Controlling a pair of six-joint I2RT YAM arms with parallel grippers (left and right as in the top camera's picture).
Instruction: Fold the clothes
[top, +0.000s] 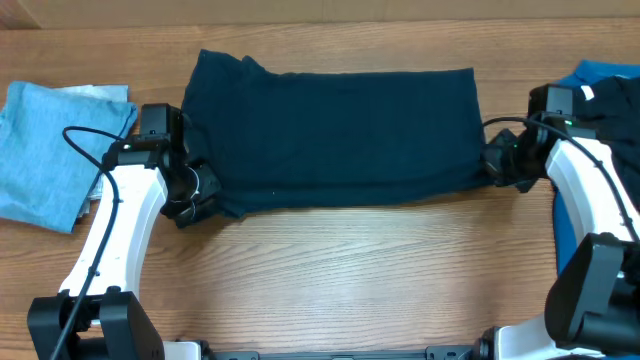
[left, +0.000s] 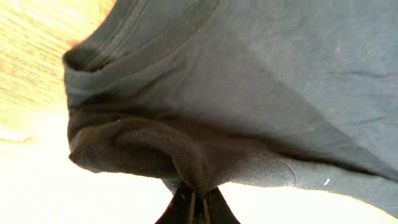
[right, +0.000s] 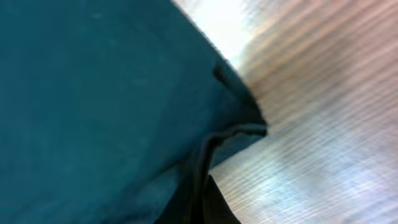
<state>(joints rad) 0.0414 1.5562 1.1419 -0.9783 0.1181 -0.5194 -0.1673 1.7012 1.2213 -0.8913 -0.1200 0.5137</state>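
A very dark navy shirt (top: 340, 135) lies folded into a wide band across the middle of the table. My left gripper (top: 200, 190) is shut on its lower left corner; the left wrist view shows the dark fabric (left: 205, 112) bunched and pinched between my fingers (left: 198, 202). My right gripper (top: 497, 160) is shut on the shirt's right edge; in the right wrist view the cloth (right: 106, 106) looks teal and its hem runs into my fingers (right: 205, 199).
A folded light blue garment (top: 45, 150) with a pale grey one under it lies at the far left. A royal blue garment (top: 600, 75) and dark cloth lie at the far right under my right arm. Bare wood table (top: 350, 270) in front.
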